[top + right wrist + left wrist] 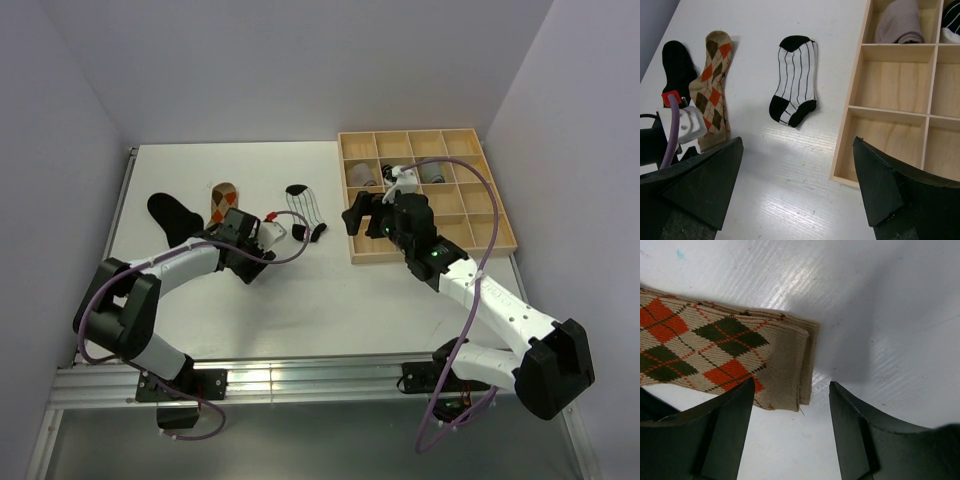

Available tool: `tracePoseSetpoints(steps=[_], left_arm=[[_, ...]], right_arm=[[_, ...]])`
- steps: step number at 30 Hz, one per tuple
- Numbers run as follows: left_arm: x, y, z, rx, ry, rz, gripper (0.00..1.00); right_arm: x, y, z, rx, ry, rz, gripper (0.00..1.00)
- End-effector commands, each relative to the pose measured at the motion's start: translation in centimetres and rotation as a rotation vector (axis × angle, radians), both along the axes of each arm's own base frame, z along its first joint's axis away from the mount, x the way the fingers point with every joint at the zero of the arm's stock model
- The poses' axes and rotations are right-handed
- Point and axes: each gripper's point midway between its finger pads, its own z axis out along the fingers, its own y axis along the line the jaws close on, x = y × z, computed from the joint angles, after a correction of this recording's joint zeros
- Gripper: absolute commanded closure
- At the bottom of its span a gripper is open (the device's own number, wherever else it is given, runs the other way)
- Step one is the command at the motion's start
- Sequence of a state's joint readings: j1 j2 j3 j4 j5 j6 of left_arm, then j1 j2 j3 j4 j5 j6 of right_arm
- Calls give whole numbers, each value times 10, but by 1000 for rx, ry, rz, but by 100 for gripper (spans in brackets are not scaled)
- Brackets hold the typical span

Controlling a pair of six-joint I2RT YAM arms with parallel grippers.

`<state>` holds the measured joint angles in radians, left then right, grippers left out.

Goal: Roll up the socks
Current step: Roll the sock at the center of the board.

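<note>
Three socks lie flat on the white table. An argyle sock (pixel 222 200), tan with orange and dark diamonds, lies between a black sock (pixel 170 212) and a white sock with black stripes (pixel 305 212). My left gripper (pixel 230 230) is open and low over the table at the argyle sock's cuff (pixel 790 365); the cuff edge lies just ahead of the gap, touching neither finger (pixel 725 432). My right gripper (pixel 362 215) is open and empty, above the table beside the tray's left wall. Its view shows the striped sock (pixel 792 80), the argyle sock (pixel 712 90) and the black sock (pixel 676 65).
A wooden tray (pixel 352 210) of square compartments stands at the right (pixel 847 125). One far compartment holds a rolled grey sock (pixel 897 22), and another roll (pixel 432 172) lies farther right. Grey walls close in on the left, back and right.
</note>
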<state>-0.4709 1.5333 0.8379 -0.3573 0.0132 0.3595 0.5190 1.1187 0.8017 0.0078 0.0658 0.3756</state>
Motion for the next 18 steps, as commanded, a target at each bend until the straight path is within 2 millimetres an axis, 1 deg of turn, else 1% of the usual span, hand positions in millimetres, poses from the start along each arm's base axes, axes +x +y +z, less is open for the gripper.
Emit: tracePoseSetpoints(steps=[1, 3, 7, 10, 12, 13, 14, 15, 16, 18], left_arm=[[20, 0, 7, 25, -68, 8, 34], [19, 3, -1, 45, -59, 14, 35], [17, 11, -9, 85, -61, 15, 39], [14, 17, -15, 117, -61, 7, 44], [12, 20, -18, 130, -51, 2, 52], [11, 20, -22, 136, -41, 0, 59], [9, 20, -23, 134, -35, -1, 63], [7, 20, -25, 139, -25, -14, 70], [4, 19, -28, 138, -5, -22, 81], [2, 15, -29, 116, 14, -46, 87]], right_arm=[[2, -4, 18, 18, -70, -19, 3], [1, -5, 19, 18, -74, -20, 3], [0, -6, 20, 17, -79, -24, 3], [-1, -7, 22, 20, -85, -24, 3], [-1, -7, 21, 22, -84, -23, 3], [-1, -7, 23, 24, -88, -23, 3], [-2, -7, 23, 24, -88, -21, 3], [-1, -7, 23, 25, -89, -21, 3], [-2, -7, 22, 25, -88, -21, 3], [-2, -7, 22, 23, -88, -21, 3]])
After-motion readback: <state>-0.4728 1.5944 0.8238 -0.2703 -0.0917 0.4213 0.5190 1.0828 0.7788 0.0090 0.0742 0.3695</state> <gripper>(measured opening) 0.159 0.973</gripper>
